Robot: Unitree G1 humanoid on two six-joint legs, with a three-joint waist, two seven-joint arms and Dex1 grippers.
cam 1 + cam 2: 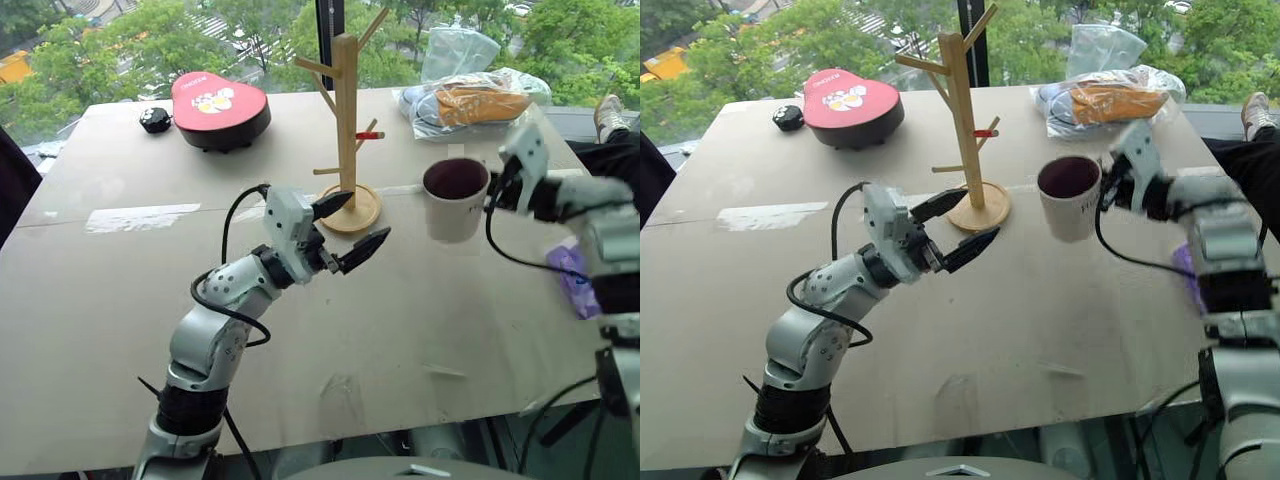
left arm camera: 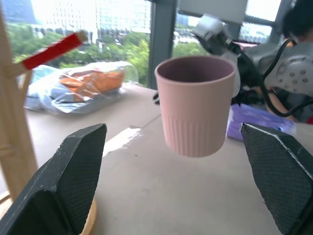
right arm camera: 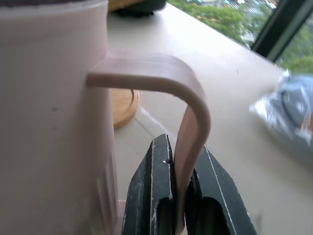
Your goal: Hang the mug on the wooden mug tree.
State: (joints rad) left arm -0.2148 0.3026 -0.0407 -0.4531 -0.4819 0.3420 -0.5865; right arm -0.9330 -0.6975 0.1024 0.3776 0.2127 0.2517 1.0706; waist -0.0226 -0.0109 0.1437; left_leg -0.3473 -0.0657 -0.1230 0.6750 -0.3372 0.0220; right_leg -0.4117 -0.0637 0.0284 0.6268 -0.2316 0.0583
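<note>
1. The mug (image 1: 455, 203) is a smooth pale pink cylinder with a dark maroon inside; fine vertical ribbing runs round its lower half, and its flat, strap-like loop handle (image 3: 190, 122) bends in a squared curve.
2. The mug is upright in the air above the counter (image 1: 120, 290), just to the right of the wooden mug tree (image 1: 346, 130) and not touching it.
3. The right gripper (image 3: 180, 196) has its black jaws pressed together on the lower stretch of the handle, pinching the strap between them.
4. The left gripper (image 1: 352, 228) hovers in front of the tree's base with its two black, finely textured jaws spread apart and empty, pointing toward the mug.
5. The mug tree is a pale square-section wooden pole on a round wooden disc, with angled pegs; one short peg (image 1: 369, 134) is red-tipped.
6. The counter is a matte beige board with strips of clear tape (image 1: 140, 216) shining on it.
7. At the far side lie a rounded red-lidded box (image 1: 219, 107) on a black base, a small black object (image 1: 154, 119) too small to identify, and crinkled clear plastic bags (image 1: 470, 95) holding something orange.
8. A purple wrapper (image 1: 572, 275) is partly hidden behind the right arm.
9. The lettering on the mug's side, facing the right gripper, is too small to read.
</note>
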